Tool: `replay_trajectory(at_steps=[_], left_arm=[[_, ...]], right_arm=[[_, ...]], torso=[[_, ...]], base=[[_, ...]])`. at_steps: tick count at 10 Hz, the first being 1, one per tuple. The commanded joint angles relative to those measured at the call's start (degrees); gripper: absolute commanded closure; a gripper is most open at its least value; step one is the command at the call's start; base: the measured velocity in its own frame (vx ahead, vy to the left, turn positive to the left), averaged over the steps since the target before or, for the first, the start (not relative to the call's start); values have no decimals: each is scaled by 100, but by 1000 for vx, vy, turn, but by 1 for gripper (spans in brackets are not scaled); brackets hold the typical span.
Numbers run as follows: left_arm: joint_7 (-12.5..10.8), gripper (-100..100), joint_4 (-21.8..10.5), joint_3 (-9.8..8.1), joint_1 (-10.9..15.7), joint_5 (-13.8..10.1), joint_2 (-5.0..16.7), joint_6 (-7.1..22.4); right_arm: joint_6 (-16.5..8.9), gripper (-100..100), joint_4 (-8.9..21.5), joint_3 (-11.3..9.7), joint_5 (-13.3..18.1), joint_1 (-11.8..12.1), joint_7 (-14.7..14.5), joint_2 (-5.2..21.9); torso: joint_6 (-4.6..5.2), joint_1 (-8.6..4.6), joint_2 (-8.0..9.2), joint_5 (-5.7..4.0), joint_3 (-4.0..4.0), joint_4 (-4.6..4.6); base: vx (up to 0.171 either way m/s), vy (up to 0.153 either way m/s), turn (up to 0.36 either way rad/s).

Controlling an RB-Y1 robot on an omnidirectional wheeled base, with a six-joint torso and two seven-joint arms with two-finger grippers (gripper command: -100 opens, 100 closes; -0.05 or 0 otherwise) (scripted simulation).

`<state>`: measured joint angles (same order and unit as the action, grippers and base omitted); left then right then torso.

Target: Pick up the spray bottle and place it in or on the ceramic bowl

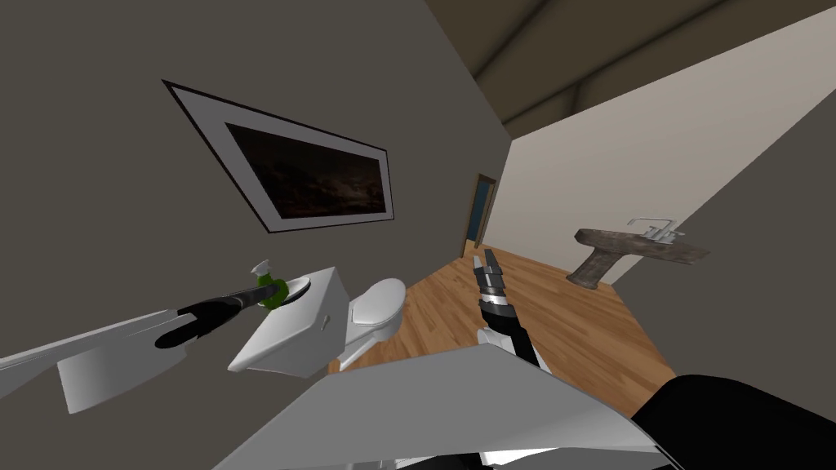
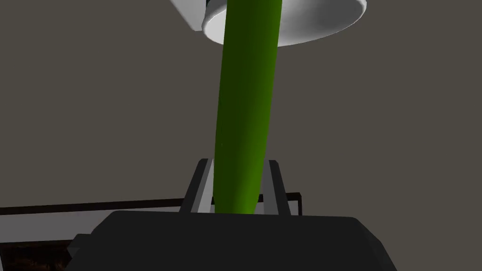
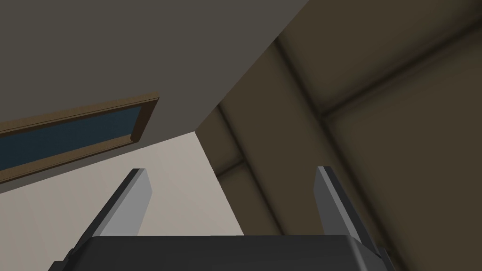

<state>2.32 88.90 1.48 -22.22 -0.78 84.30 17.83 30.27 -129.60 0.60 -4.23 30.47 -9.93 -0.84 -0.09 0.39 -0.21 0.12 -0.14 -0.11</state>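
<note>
Left hand grips the green spray bottle, partly hiding the white bowl; right hand open.

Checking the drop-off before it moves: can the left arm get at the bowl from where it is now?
Probably yes. The left gripper is shut on the green spray bottle, whose far end reaches the white bowl on the toilet tank; nothing stands between them.
</note>
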Motion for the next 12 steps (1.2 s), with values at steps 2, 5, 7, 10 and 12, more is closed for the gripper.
replay_trajectory(at_steps=[2, 5, 7, 10, 12], left_arm=[[19, 100, -111, -231, 112, 152, -253, -125], [17, 100, -189, -532, 171, 291, -482, -235], [14, 100, -226, -696, 200, 363, -601, -293], [13, -100, -200, -768, 186, 378, -614, -294], [14, -100, -200, -767, 186, 378, -613, -294]], right_arm=[[0, 0, 0, 0, 0, 0, 0, 0], [0, 0, 0, 0, 0, 0, 0, 0], [0, 0, 0, 0, 0, 0, 0, 0], [0, 0, 0, -1, 0, -1, 0, -1], [0, 0, 0, -1, 0, -1, 0, -1]], torso=[[2, 9, -4, 4, -3, -1], [3, 7, -4, 10, -1, 2], [4, 1, 4, 13, 4, 4], [-2, -15, 21, 14, 14, 8], [-3, -30, 34, 10, 22, 11]], base=[[71, 135, -10], [78, 102, -8], [58, 82, -18], [34, 41, -7], [0, 0, 0]])
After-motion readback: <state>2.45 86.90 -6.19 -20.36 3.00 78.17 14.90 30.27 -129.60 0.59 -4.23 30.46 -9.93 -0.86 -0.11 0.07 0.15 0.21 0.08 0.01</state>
